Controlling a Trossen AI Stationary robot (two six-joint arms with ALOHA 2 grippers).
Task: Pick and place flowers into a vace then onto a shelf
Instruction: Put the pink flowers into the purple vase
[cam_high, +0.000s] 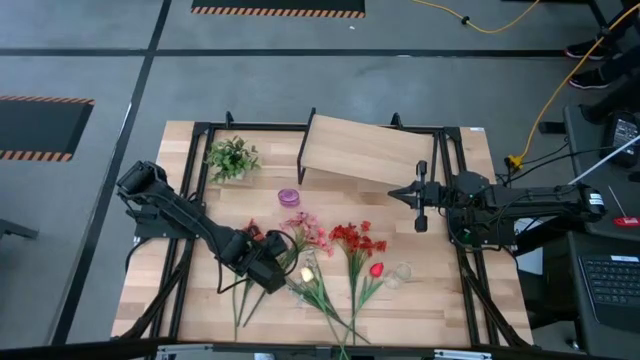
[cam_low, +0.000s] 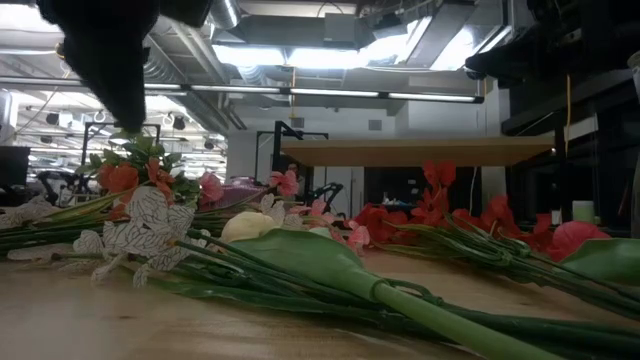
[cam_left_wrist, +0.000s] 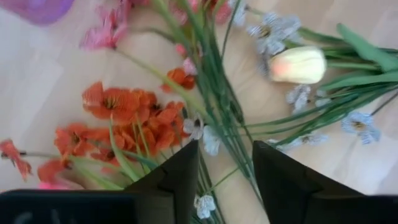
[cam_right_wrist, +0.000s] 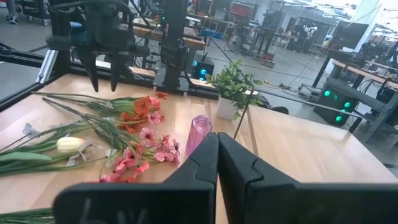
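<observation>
One heap of flowers lies near the worktop's front edge — the left gripper hovers over it, fingers spread. One shelf stands at the back edge; the right gripper's fingers are pressed together.

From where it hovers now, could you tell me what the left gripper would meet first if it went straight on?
Probably the green stems of the flowers beside the orange blooms: the left gripper is open, pointing down at them, though the gap left is hard to judge.
</observation>
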